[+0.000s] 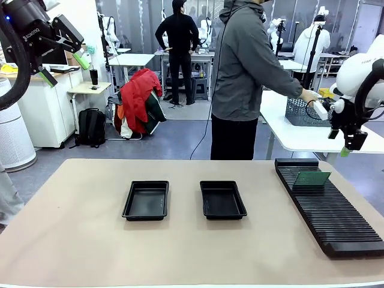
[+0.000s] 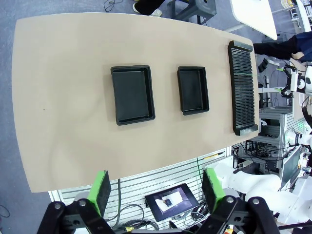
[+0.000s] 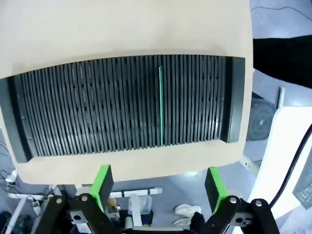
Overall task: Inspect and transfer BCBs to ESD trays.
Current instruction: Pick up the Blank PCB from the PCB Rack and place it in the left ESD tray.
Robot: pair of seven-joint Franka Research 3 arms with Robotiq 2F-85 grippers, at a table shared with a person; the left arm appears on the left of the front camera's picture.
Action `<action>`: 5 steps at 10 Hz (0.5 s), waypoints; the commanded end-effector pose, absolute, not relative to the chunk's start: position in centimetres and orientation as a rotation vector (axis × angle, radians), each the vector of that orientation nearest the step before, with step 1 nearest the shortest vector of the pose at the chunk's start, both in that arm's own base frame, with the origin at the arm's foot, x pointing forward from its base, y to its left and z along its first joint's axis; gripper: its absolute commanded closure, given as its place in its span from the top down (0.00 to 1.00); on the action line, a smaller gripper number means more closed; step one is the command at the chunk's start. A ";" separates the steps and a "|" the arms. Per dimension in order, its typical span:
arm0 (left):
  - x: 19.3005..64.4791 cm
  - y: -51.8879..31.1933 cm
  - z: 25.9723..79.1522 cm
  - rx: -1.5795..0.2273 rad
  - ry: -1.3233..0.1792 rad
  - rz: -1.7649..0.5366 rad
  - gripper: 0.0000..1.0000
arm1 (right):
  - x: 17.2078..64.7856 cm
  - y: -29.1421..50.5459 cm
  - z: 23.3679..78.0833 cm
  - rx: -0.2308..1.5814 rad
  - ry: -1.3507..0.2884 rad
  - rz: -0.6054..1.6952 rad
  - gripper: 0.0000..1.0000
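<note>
While both arms hang clear of the table point(image 1: 72, 240), the left gripper point(image 1: 65, 69) sits high at 10 o'clock in the front view, jaws spread wide with nothing between them. In its own wrist view the left gripper point(image 2: 157, 191) has its green pads far apart and looks obliquely down on the tabletop. The right gripper point(image 1: 351, 143) hangs at 3 o'clock in the front view, above the far end of the slotted rack point(image 1: 333, 213). The right wrist view has the right gripper point(image 3: 159, 183) equally wide and empty, well above the rack point(image 3: 122, 107). One BCB point(image 1: 311, 178) stands on edge in a slot near the rack's far end, at 2 o'clock of the table. From above it reads as a thin green line point(image 3: 160, 105) across the ribs, and from the left wrist as a faint green sliver point(image 2: 243, 74). The rack lies along the table's 3 o'clock side. The two ESD trays are near table centre, both bare inside. The left tray point(image 1: 146, 200) is at 9 o'clock of the right tray point(image 1: 222, 199), with a gap between them. From the left wrist they appear as left tray point(image 2: 132, 95) and right tray point(image 2: 193, 90), well apart from the rack point(image 2: 242, 97). A person point(image 1: 246, 72) stands at 12 o'clock beyond the table, with one hand point(image 1: 309, 96) at a wire-mesh basket point(image 1: 298, 113) on a white side table.
</note>
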State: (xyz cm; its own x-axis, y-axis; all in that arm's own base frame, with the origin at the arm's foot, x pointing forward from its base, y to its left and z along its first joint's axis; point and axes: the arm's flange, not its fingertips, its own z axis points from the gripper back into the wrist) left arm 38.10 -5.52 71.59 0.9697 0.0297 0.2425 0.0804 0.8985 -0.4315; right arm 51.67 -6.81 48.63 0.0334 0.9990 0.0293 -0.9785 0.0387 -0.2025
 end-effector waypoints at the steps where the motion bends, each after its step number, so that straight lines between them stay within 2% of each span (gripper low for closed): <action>1: 38.1 -5.5 71.6 -0.454 -0.252 -0.029 1.00 | 52.4 -7.1 46.6 -0.137 -0.224 1.588 1.00; 5: 38.1 -5.5 71.6 -0.454 -0.252 -0.029 1.00 | 54.6 -5.9 42.1 -0.103 -0.222 1.606 1.00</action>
